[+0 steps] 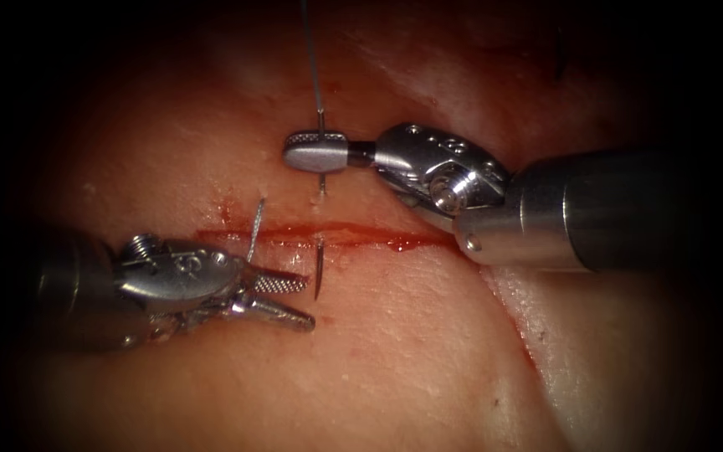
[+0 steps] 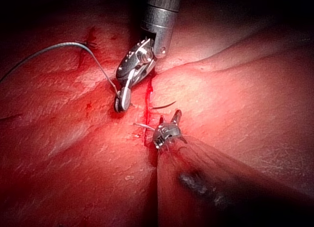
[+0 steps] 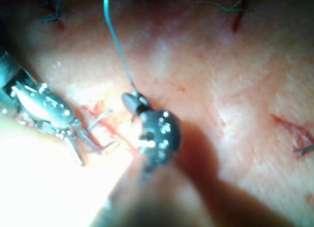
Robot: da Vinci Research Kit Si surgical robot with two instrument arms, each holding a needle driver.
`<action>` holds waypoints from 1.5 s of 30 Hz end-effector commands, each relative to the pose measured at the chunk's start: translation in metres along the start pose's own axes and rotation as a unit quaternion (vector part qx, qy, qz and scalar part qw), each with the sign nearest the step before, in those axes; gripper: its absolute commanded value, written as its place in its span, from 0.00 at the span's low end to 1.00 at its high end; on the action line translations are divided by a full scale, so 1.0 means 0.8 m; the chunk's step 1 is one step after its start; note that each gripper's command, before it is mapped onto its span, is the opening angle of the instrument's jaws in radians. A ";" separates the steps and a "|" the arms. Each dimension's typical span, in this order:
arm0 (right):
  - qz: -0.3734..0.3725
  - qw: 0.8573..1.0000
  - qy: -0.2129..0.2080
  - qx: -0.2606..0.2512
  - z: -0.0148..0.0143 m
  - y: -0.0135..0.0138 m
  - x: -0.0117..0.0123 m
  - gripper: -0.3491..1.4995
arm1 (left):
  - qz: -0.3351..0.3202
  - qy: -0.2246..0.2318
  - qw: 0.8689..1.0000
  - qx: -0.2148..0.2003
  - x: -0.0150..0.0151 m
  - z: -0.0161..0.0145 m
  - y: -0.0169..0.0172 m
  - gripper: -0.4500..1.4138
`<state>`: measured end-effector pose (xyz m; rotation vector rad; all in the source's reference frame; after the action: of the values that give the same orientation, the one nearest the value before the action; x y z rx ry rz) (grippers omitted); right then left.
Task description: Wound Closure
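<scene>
Endoscope: above and in front of the cut (image 1: 328, 234), close. Wrist views: along each shaft, very near. Shared by all: cut (image 2: 148, 97) and both tools.

The pale pink, glossy pork tissue (image 1: 395, 351) carries a thin bright-red line of fluid (image 1: 336, 234) along its cut. Above that line, the grey thread (image 1: 313, 59) meets the right tool's smooth silver jaws (image 1: 318, 152). Below it, the left tool's silver jaws (image 1: 290, 300) show cross-hatched faces, beside the dark steel needle tip (image 1: 318, 269).
</scene>
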<state>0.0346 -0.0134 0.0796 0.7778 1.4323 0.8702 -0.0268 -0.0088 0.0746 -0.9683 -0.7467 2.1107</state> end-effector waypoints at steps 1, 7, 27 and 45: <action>0.010 1.000 -0.002 0.002 0.0004 -0.0002 -0.0014 0.00 | 0.000 0.001 1.000 -0.001 -0.0003 0.0010 -0.0002 0.29; 0.015 1.000 0.005 -0.011 0.0005 -0.0011 -0.0022 0.63 | 0.014 0.003 1.000 0.003 -0.0001 0.0009 -0.0001 0.29; -0.046 0.996 -0.052 -0.048 -0.0068 0.0024 0.0001 0.89 | 0.259 0.032 0.965 0.007 0.0023 0.0000 0.0021 0.52; -0.048 0.996 -0.051 -0.053 -0.0051 0.0028 -0.0006 0.87 | 0.291 0.058 0.955 0.023 0.0035 0.0033 0.0001 0.29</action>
<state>0.0297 -0.0129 0.0812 0.6573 1.3098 0.8159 -0.0298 -0.0070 0.0744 -1.3989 -0.3671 2.5199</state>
